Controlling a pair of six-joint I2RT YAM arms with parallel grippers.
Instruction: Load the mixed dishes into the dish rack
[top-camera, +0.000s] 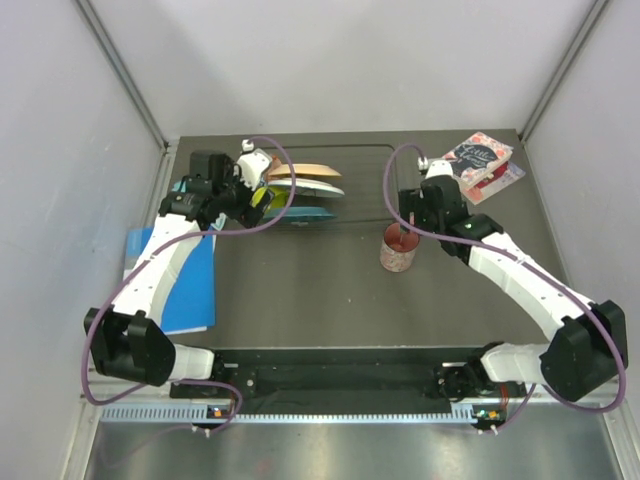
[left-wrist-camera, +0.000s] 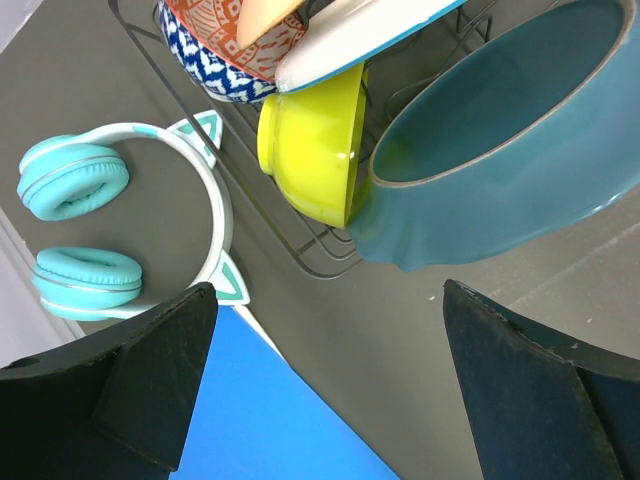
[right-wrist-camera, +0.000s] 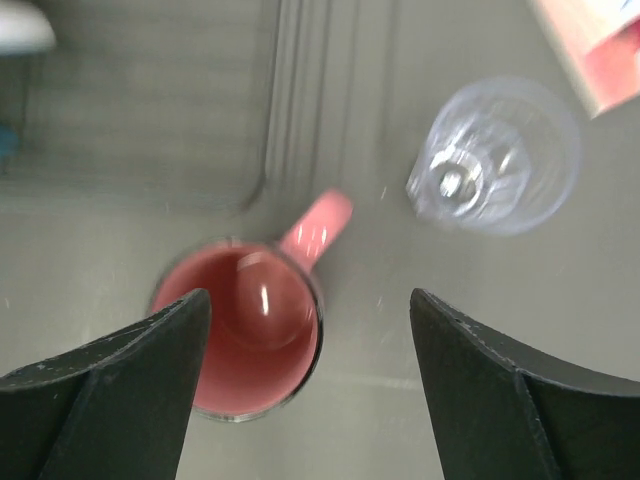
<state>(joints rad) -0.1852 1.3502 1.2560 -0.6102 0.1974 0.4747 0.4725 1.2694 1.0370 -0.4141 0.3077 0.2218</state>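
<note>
Left gripper (left-wrist-camera: 328, 290) hanging spread beside dish rack (left-wrist-camera: 325, 272).
Right gripper (right-wrist-camera: 308, 295) hanging spread above blurred pink floral mug (right-wrist-camera: 245, 350); teal scalloped plate (left-wrist-camera: 520, 190) running off frame.

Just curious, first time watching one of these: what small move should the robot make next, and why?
Probably lower the right gripper around the mug and close on it. Its jaws stand open just above the mug, which stands upright outside the rack.
</note>
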